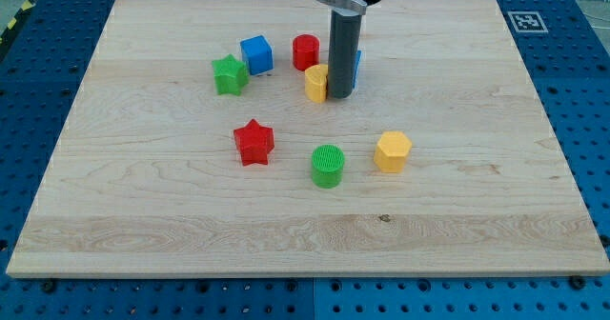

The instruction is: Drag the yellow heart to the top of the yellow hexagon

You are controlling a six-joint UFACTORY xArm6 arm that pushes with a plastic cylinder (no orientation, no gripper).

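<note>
So the wooden board [143, 215] takes up nearly the whole shot, sitting on a blue pegboard table [29, 120]. All the blocks sit well in from the board's edges; the widest bare wood is along the view's bottom and down both sides.

The dark rod comes down from the view's top, and my tip [340, 97] is planted just to the right of the yellow heart [315, 83], touching or nearly touching it. It's a bare rod with no hand, so it holds nothing and only leans against things.

Using the heart as landmark:
- yellow hexagon [393, 152]: below and right, well apart
- red cylinder [305, 51]: just above, close
- blue cube [256, 54]: up and left
- green star [230, 74]: further left
- red star [254, 142]: below and left
- green cylinder [327, 165]: well below
- another blue block [356, 67]: right, mostly hidden behind the rod, shape unclear

Count: two yellow, two red, two green, two blue, eight total.
</note>
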